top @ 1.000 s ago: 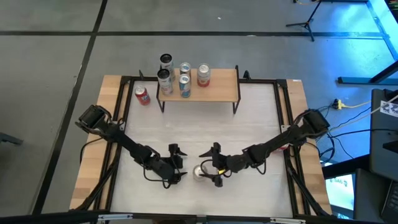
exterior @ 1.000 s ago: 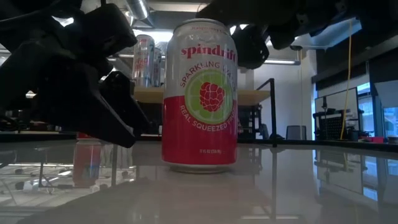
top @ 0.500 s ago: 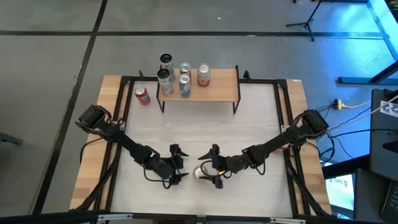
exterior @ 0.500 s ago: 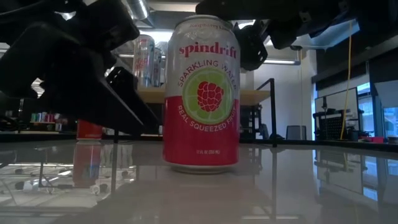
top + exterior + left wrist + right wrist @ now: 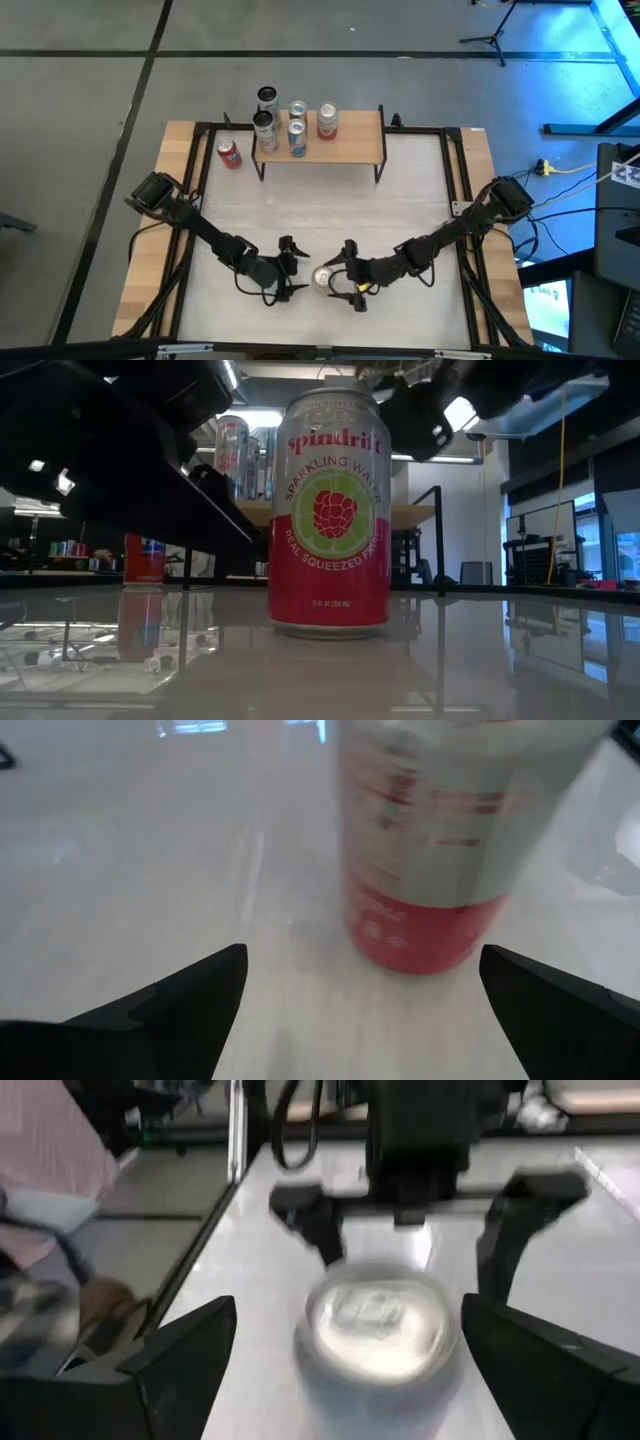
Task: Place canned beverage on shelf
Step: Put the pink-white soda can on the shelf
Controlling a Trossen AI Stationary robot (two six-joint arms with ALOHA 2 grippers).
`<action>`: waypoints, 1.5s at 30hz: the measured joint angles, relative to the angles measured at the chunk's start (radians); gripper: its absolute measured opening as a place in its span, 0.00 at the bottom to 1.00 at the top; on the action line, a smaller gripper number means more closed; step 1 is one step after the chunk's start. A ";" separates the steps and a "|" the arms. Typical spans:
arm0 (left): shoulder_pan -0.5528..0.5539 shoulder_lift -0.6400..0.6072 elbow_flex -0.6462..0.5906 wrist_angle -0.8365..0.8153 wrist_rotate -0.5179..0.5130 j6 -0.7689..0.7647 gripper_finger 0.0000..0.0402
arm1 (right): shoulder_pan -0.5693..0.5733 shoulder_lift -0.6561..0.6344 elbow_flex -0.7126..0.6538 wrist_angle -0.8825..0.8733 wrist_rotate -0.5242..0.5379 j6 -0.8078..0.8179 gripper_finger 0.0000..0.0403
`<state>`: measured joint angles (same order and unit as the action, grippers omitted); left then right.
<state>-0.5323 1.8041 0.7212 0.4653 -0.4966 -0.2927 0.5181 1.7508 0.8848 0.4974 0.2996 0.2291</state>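
Observation:
A Spindrift can [image 5: 324, 277], silver over red with a raspberry on its label [image 5: 328, 510], stands upright on its base near the table's front edge. My left gripper [image 5: 290, 268] is open just left of the can and faces it; the can [image 5: 440, 840] stands ahead of the fingers, apart from them. My right gripper [image 5: 351, 275] is open just right of the can, whose top [image 5: 380, 1320] shows between the fingers without touching. The shelf [image 5: 345, 148] stands at the far edge with several cans on it.
A red can [image 5: 229, 153] stands on the table left of the shelf, and another can [image 5: 266, 98] stands at the shelf's far left corner. The shelf's right third is bare. White tabletop lies between the shelf and my grippers.
My left gripper has tipped at the wrist beside the can, so its dark finger now runs as a long slant across the low view. Both grippers have stayed open, and the can has stayed upright.

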 joint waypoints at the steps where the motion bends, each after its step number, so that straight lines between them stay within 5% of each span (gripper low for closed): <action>1: 0.000 0.012 0.000 0.029 0.006 0.009 0.97 | 0.001 0.000 0.000 -0.012 0.007 0.003 0.96; 6: 0.002 0.040 0.000 0.098 0.010 0.018 0.97 | -0.011 0.002 0.000 -0.016 0.083 -0.005 0.96; 24: 0.022 0.040 0.000 0.125 0.008 0.023 0.97 | -0.037 0.102 0.000 0.086 0.021 0.002 0.95; 31: 0.013 0.038 0.000 0.121 0.020 0.048 0.97 | -0.041 0.102 0.000 0.103 0.015 -0.002 0.68; 33: 0.001 0.026 0.000 0.109 0.021 0.070 0.97 | -0.042 0.102 0.000 0.103 0.030 -0.009 0.68; 45: -0.113 -0.225 0.000 -0.275 -0.101 0.086 0.97 | -0.068 -0.103 -0.001 -0.013 0.049 -0.111 0.68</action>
<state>-0.6450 1.5796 0.7212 0.1901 -0.5975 -0.2070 0.4501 1.6475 0.8841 0.4839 0.3489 0.1185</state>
